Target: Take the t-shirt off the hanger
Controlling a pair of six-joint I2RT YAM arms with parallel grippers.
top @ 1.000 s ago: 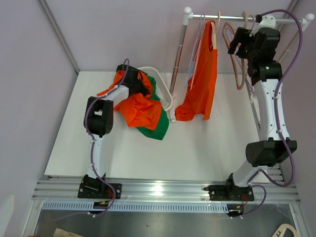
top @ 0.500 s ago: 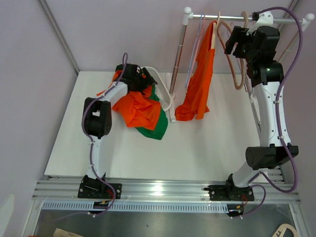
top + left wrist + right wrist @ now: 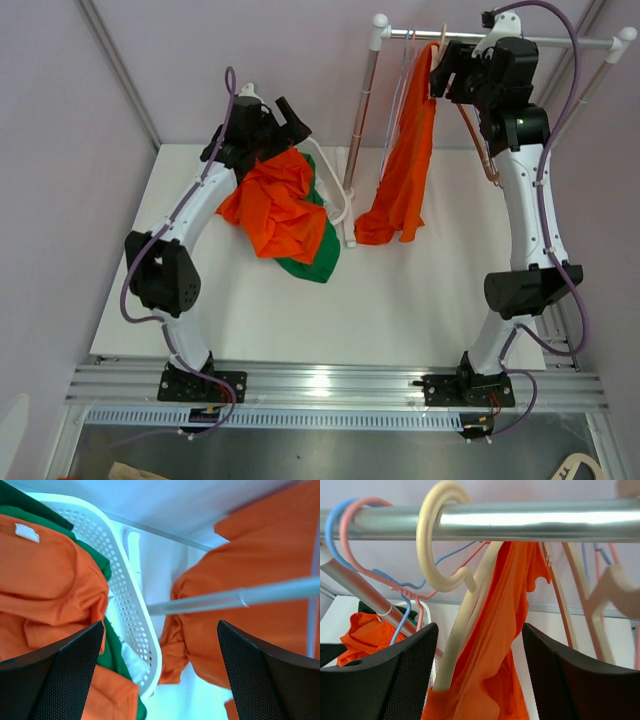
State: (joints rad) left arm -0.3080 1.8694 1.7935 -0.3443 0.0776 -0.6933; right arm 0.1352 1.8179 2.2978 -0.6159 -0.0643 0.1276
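An orange t-shirt [image 3: 405,170] hangs from a cream hanger [image 3: 437,62] on the metal rail [image 3: 500,38] at the back right. In the right wrist view the hanger [image 3: 462,630] hooks over the rail [image 3: 520,519] and the t-shirt [image 3: 505,645] drapes down one arm of it. My right gripper [image 3: 447,72] is up at the near end of the hanger's arm and open. Its jaws [image 3: 479,627] stand either side of hanger and shirt without touching them. My left gripper [image 3: 262,138] hovers open and empty above the clothes pile, and the left wrist view [image 3: 160,630] shows nothing between its jaws.
A white perforated basket [image 3: 335,190] [image 3: 125,595] lies by the rack's upright pole [image 3: 360,130], under a pile of orange and green clothes [image 3: 285,215]. Pink and blue empty hangers [image 3: 350,510] hang left of the cream one. More empty hangers [image 3: 480,140] hang to its right.
My left gripper opened, let go of the orange clothes on the pile and rose above them. My right gripper slid left along the rail to the shirt's hanger, its jaws narrowing a little.
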